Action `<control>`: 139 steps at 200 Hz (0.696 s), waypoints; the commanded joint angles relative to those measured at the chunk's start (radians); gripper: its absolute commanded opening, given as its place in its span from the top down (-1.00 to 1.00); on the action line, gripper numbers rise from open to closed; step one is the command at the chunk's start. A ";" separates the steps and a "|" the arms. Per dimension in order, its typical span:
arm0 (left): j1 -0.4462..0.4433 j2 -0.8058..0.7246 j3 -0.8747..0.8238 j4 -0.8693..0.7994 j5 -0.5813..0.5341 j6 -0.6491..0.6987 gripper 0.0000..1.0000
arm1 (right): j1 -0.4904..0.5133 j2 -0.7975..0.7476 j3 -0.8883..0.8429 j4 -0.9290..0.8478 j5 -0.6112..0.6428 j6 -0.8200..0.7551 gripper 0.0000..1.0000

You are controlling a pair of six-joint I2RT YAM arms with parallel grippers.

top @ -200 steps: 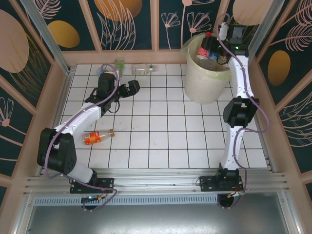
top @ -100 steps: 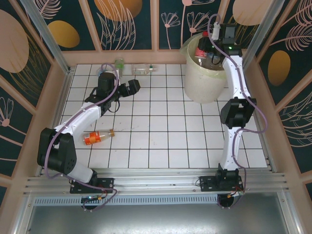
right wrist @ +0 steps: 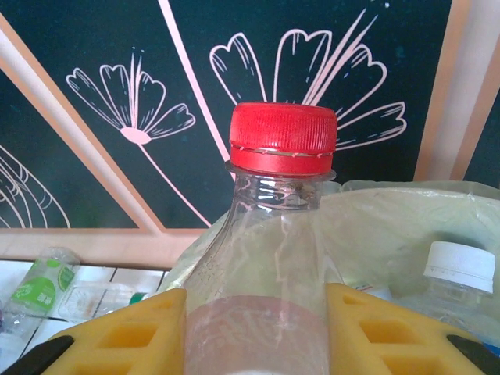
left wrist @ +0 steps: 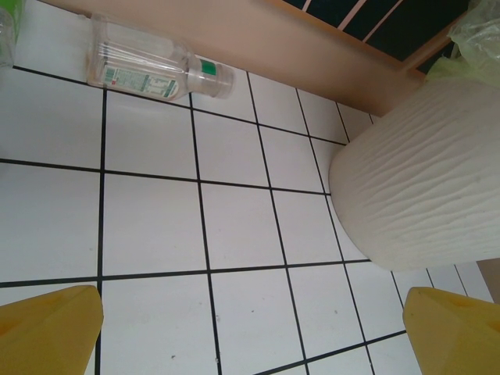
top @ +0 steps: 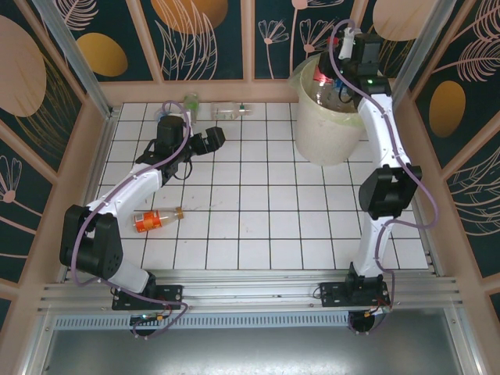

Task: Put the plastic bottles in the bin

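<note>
My right gripper [right wrist: 254, 332] is shut on a clear plastic bottle [right wrist: 273, 234] with a red cap and a pale red label, held upright. In the top view this gripper [top: 333, 76] holds the bottle [top: 322, 77] above the back of the cream-white bin [top: 328, 133]. The bin's pale bag [right wrist: 391, 226] holds a white-capped bottle [right wrist: 459, 269]. My left gripper [top: 211, 141] hovers open over the tiles, its yellow fingers [left wrist: 47, 328] wide apart. Beyond it, a clear green-capped bottle [left wrist: 156, 66] lies by the back wall, with the bin [left wrist: 422, 180] to the right. An orange-labelled bottle [top: 156, 219] lies beside the left arm.
A green-labelled bottle [top: 190, 101] and another clear one [top: 168, 109] lie at the back wall near the left gripper. A wooden ledge [left wrist: 312, 47] borders the tiled floor at the back. Open tiles stretch between the two arms.
My right arm has lifted the red-capped bottle up and slightly toward the back over the bin. The left arm has stayed put.
</note>
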 commanded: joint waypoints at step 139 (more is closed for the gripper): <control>0.050 0.117 0.179 -0.111 -0.041 -0.012 -0.97 | 0.077 -0.122 -0.351 0.147 0.081 -0.006 -0.17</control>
